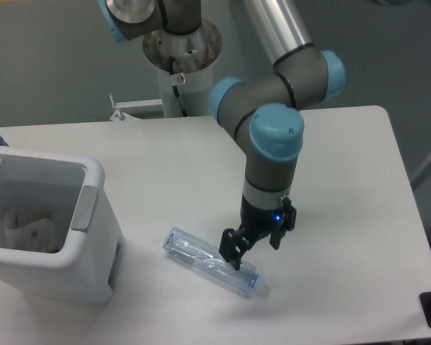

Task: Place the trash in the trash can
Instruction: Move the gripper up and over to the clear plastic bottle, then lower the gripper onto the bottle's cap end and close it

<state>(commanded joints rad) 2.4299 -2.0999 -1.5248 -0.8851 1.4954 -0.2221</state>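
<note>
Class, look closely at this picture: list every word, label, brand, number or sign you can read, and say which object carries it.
No text here can be read.
Plastic bottle: a small dark mark on its label, too blurred to read.
Trash can, gripper and table: no writing visible; the gripper shows only a blue light.

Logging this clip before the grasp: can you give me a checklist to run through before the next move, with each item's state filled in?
1. Tool open: ok, its fingers stand apart.
2. Tool down at the bottle, near its cap end: ok.
3. Fingers straddle the bottle: cannot tell, only one finger clearly overlaps it.
4. Bottle lying flat on the table: ok.
5. Bin upright, opening free: ok.
6. Wad already in the bin: ok.
</note>
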